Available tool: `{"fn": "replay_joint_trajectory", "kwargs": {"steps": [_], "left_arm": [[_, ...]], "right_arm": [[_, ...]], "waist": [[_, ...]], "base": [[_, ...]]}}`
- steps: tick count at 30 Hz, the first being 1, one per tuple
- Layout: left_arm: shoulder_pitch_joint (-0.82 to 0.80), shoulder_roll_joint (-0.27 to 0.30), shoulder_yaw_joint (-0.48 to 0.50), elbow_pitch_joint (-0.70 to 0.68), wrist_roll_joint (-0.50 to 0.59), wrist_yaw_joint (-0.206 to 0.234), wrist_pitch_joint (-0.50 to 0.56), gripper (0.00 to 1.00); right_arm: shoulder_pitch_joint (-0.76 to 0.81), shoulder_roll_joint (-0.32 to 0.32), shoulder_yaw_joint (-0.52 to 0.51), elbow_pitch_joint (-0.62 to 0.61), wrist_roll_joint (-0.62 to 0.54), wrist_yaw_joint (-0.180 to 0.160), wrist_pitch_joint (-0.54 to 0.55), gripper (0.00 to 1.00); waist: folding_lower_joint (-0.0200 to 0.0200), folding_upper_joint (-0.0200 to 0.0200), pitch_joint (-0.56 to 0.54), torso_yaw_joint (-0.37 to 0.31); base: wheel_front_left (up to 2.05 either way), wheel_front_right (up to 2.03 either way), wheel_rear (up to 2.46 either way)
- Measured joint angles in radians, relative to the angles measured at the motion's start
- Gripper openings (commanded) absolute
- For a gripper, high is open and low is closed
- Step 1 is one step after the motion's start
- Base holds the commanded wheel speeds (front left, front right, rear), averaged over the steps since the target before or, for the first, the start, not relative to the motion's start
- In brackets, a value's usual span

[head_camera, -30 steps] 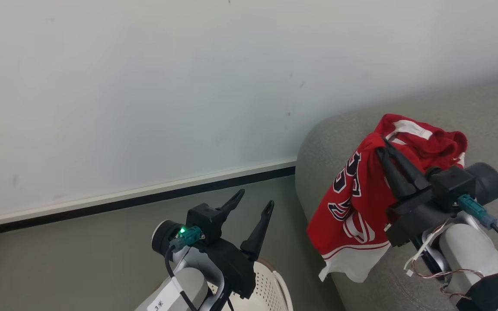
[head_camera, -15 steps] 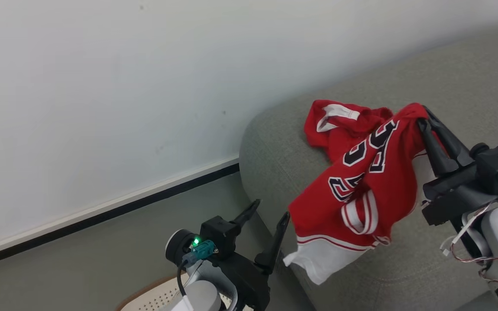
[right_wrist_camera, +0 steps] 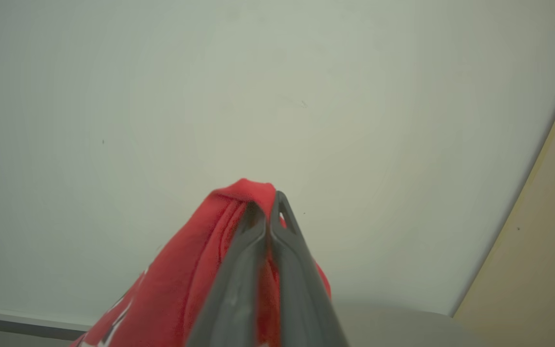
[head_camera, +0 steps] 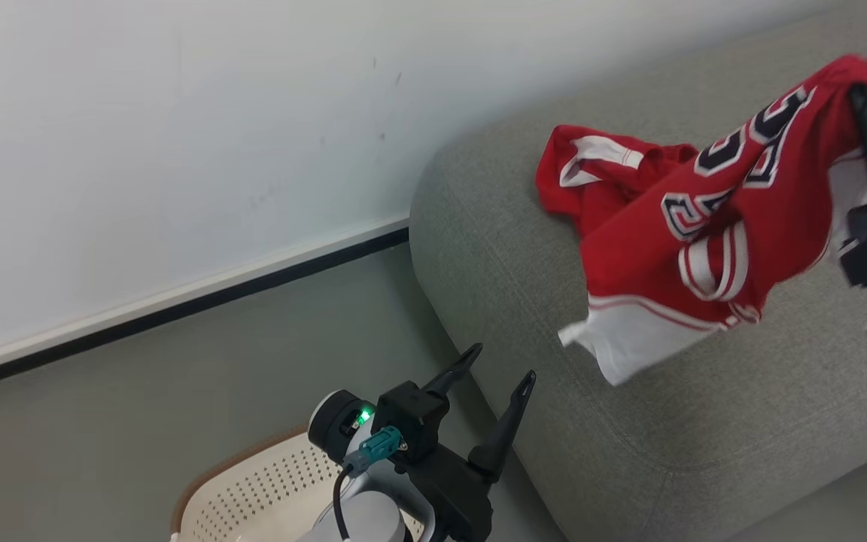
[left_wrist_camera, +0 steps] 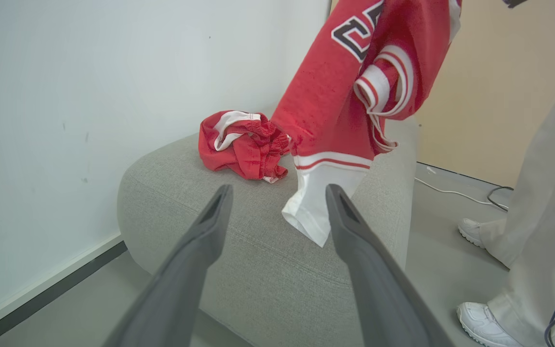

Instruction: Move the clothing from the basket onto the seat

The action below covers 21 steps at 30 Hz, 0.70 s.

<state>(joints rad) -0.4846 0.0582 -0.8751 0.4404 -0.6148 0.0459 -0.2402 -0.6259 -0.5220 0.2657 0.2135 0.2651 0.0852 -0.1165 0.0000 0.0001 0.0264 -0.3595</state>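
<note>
A red jersey (head_camera: 712, 226) with navy-white lettering and a white hem hangs above the grey seat (head_camera: 629, 421), pinched at its top fold by my right gripper (head_camera: 866, 79), which is shut on it. The same jersey (left_wrist_camera: 350, 91) dangles in the left wrist view, and its red fold (right_wrist_camera: 219, 250) shows around my right gripper (right_wrist_camera: 265, 202). A second red garment (head_camera: 591, 173) with a white band lies crumpled on the seat (left_wrist_camera: 258, 260) near the wall. My left gripper (head_camera: 501, 361) stands open and empty above the cream basket (head_camera: 253, 489), beside the seat's end.
A white wall (head_camera: 177, 150) with a dark baseboard (head_camera: 177, 309) runs behind the seat. A person's pale trouser legs (left_wrist_camera: 542, 221) and white shoes (left_wrist_camera: 480, 313) stand on the grey floor beyond the seat's far side, near a cable (left_wrist_camera: 451, 190).
The head view has swung, so the whole picture shifted. My right gripper has carried the jersey up and further over the seat; the left gripper stays open over the basket.
</note>
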Motion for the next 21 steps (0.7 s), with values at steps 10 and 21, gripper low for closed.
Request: {"fn": "replay_joint_trajectory", "kwargs": {"steps": [10,21], "left_arm": [[-0.058,0.06,0.005,-0.085,0.052,0.025,0.019,1.0],[-0.155,0.124,0.03,-0.207,0.1,0.037,0.057,1.0]], "right_arm": [[-0.272,-0.092,-0.12,0.12,0.045,0.004,0.041,0.0],[-0.483,-0.16,-0.159,0.28,0.048,0.009,0.068,0.0]], "waist": [[0.0001,0.0,0.123,0.066],[0.0002,0.0,0.299,0.136]], "base": [[0.0,0.0,0.0],[0.0,0.0,0.0]]}}
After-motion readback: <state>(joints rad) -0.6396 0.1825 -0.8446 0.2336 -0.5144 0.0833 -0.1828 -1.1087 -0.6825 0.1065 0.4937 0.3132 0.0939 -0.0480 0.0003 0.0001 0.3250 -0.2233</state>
